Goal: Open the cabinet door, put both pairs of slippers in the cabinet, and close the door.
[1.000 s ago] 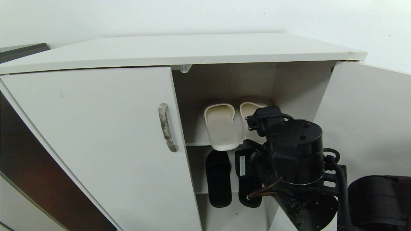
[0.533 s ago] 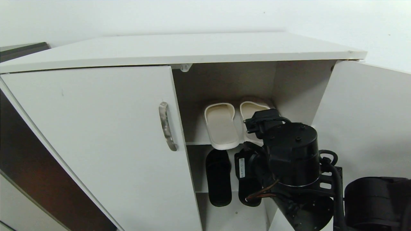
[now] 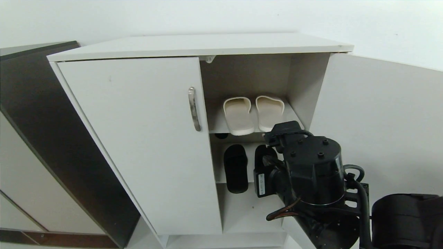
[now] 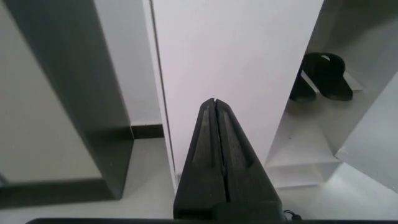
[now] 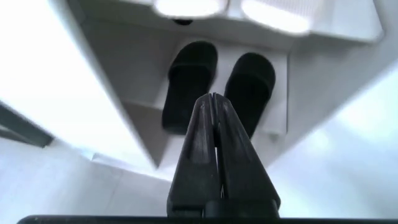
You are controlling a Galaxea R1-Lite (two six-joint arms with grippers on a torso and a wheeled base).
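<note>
Slippers point(image 3: 270, 110), both pairs, inside the cabinet point(image 3: 193, 46): white pair point(image 3: 238, 116) side by side on the upper shelf point(image 3: 215, 121), black pair point(image 3: 236, 167) side by side on the middle shelf point(image 3: 218, 169). Since a second ago, whole head view shifted: cabinet smaller and farther off, more of the dark panel point(image 3: 52, 121) at left. Reads as the camera backing away, not furniture moving. Both pairs unmoved on their shelves. Right gripper point(image 5: 214, 98) out in front of the open bay, aimed at the black pair, fingers pressed together, holding nothing. Left gripper point(image 4: 214, 102) facing the closed left door point(image 3: 138, 138), fingers likewise together, empty. Right door point(image 3: 380, 131) swung wide, beside the right arm. Loading apparently finished; leaves only swinging that door shut.
</note>
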